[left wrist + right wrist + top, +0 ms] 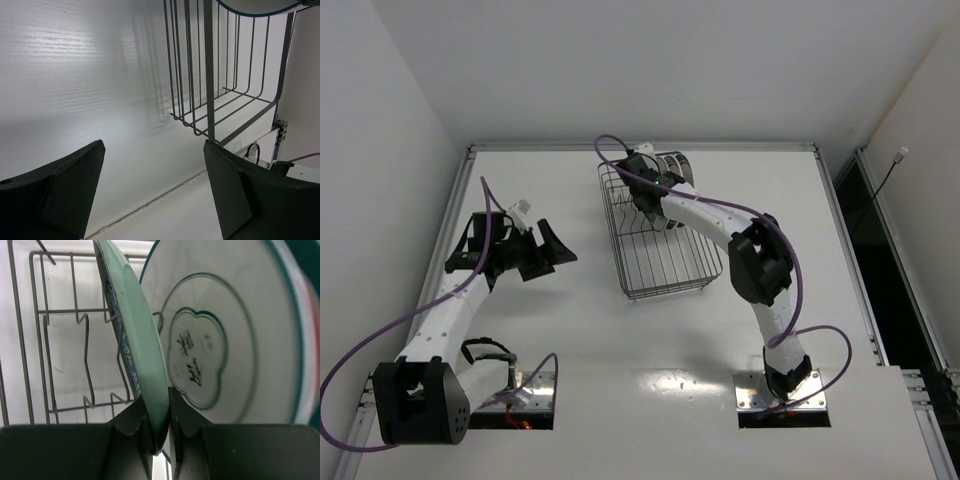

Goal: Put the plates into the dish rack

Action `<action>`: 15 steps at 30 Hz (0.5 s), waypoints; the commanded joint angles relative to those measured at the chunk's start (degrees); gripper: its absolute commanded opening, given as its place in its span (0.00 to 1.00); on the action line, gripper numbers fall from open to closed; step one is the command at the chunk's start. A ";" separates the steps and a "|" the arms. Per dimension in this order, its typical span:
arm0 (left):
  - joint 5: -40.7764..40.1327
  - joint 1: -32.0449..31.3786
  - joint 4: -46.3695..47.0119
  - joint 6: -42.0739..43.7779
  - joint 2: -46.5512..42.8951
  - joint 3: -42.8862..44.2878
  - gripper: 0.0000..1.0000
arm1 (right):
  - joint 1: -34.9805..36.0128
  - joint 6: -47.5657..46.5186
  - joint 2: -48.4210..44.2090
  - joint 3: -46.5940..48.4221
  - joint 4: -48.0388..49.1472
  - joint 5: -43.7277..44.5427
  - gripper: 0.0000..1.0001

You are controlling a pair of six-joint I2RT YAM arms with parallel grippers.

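Note:
The grey wire dish rack [665, 250] lies in the middle of the table. My right gripper [648, 205] reaches over its far end. In the right wrist view it [157, 407] is shut on the rim of the small teal-patterned plate [135, 340], held upright on edge among the rack's tines [85, 340]. A larger white plate [230, 335] with green rings and a green rim stands right behind it. Plates [674, 165] show at the rack's far end. My left gripper [552, 255] is open and empty left of the rack [225, 75]. I cannot make out the clear glass plate.
A raised rim [640, 147] borders the white table at the back and sides. The arm bases [780, 390] sit at the near edge. A purple cable [770, 225] loops along the right arm above the rack.

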 commanded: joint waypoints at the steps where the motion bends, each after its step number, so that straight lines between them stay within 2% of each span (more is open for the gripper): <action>1: 1.81 1.11 -0.64 1.74 -0.02 1.93 0.78 | -1.47 3.31 1.29 4.43 -1.56 -4.23 0.10; 4: 1.81 1.12 -1.17 1.75 -0.02 1.93 0.78 | -2.00 3.85 1.30 5.04 -2.78 -6.17 0.14; 9: 2.95 1.64 -1.17 1.75 -0.02 1.93 0.78 | -2.00 4.37 -1.07 5.74 -4.72 -9.42 0.29; 15: 2.95 2.17 -1.17 1.75 -0.02 1.93 0.78 | -1.30 4.37 -9.15 6.27 -8.67 -10.48 0.45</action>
